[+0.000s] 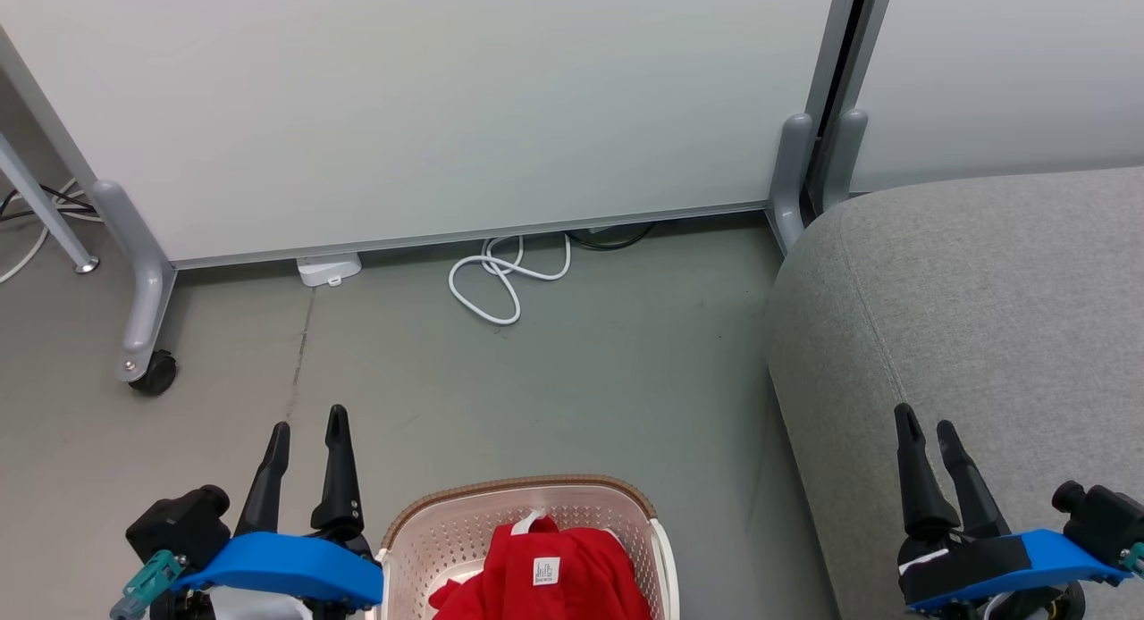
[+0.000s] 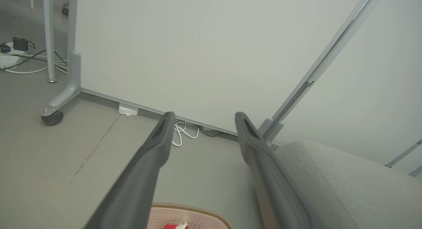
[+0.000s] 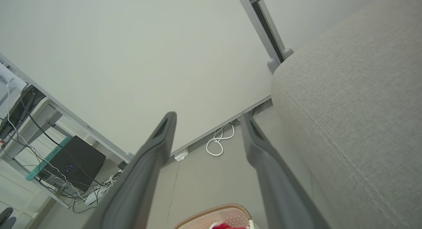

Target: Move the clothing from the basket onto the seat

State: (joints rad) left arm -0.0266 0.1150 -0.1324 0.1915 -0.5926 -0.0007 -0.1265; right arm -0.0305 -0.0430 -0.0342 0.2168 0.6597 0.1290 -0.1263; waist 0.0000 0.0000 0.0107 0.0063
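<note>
Probably a lab or office test space: white partition panels [image 1: 447,111] on grey castor feet [image 1: 143,307], a bare grey floor [image 1: 581,379], a loose white cable [image 1: 493,264], a grey upholstered seat [image 1: 983,289], and what may be a computer [image 3: 77,161] among tangled wires [image 3: 99,186].

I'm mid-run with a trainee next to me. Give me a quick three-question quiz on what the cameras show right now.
1. True or false: the red clothing lies on the grey seat.
2. By the robot's own sides, on which side of the laundry basket does the seat stand? A) left B) right C) underneath it
3. In one word, how do the left gripper and the right gripper stand?
Key: 1 false, it lies in the laundry basket. 2 B. 3 open, both holding nothing.
</note>
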